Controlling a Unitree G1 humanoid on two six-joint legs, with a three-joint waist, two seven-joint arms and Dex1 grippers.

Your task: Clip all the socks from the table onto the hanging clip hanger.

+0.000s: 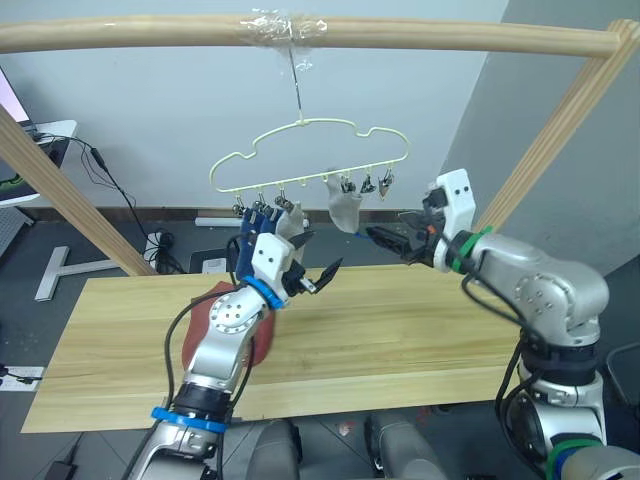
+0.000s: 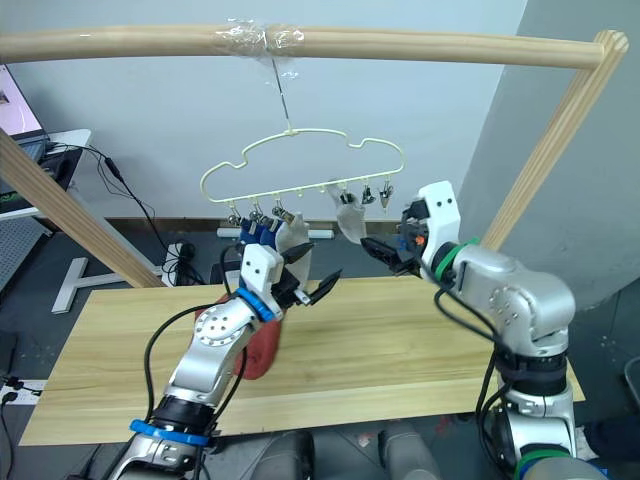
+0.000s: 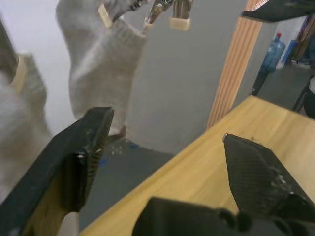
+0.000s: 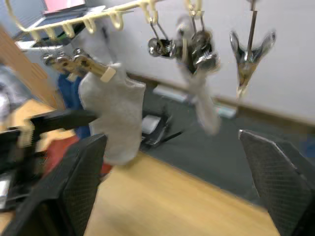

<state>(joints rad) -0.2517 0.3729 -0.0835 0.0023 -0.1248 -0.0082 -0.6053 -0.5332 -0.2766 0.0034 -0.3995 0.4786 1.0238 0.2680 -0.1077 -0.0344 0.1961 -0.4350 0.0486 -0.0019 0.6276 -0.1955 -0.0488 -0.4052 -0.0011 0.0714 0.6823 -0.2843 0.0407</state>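
The clip hanger (image 1: 310, 155) is hung by its hook from a taped spot on the wooden pole (image 1: 300, 35) above the table (image 1: 400, 340). Two blue socks (image 1: 255, 225) are clipped at the left end of its row of clips, a light grey sock (image 1: 290, 222) is clipped just beside them, and a second light grey sock (image 1: 343, 207) is clipped nearer the middle; the clips (image 1: 377, 184) at the right end are seen hanging bare. A rust-red sock (image 1: 262, 340) is seen lying on the table toward its left end, largely hidden behind the left arm; whether one or two lie there cannot be told. The left gripper (image 1: 318, 262) is raised just below the hung socks, its fingers spread and nothing held between them. The right gripper (image 1: 392, 240) is raised to the right of the middle grey sock, below the bare clips, its fingers parted and empty. Cables (image 1: 115, 190) are seen on the floor behind the table
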